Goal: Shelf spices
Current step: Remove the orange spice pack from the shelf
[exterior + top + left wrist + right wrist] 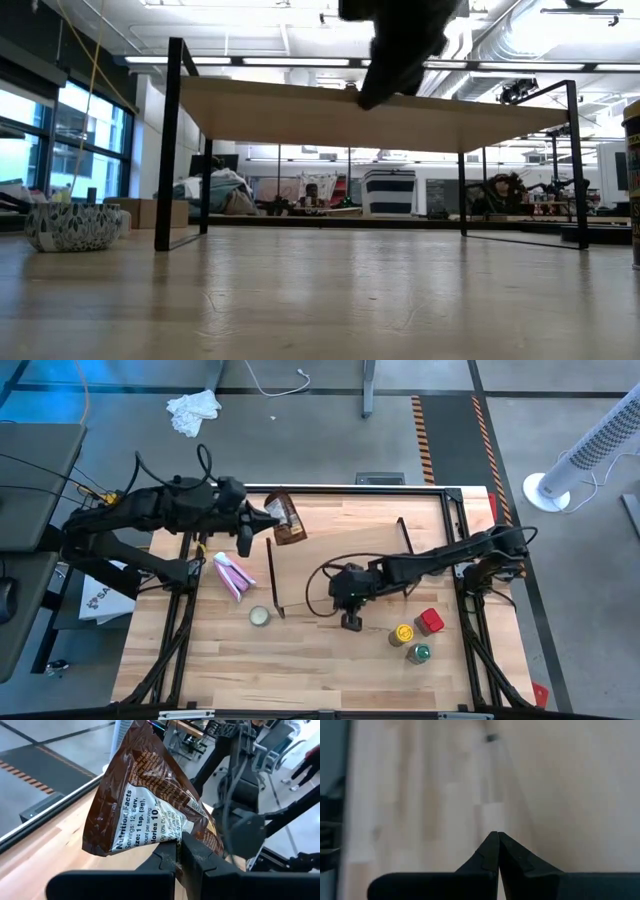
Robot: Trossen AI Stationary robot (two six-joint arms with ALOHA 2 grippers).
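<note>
Left fingers [179,851] closed on the lower edge of the brown packet [145,805]; packet stands up and away from the fingertips, long axis running forward from them, print side facing the wrist camera. In the high view the packet [287,518] hangs at the far edge of the surface [330,660], off the far end of the shelf [274,580]. From overhead the shelf shows as a wide board between two dark legs; the low view shows its board [370,115] raised on black legs, nothing visible on top from that angle. Judgement: shelf lies back from the left fingers, toward the near side; right arm is the nearer. Right fingers [498,840] closed on nothing, pointing down over bare surface. The 3 other spices, yellow jar [402,633], green jar [419,653], red box [431,621], sit beside the right fingers [352,622], close together, not yet shelved. No containers in play.
</note>
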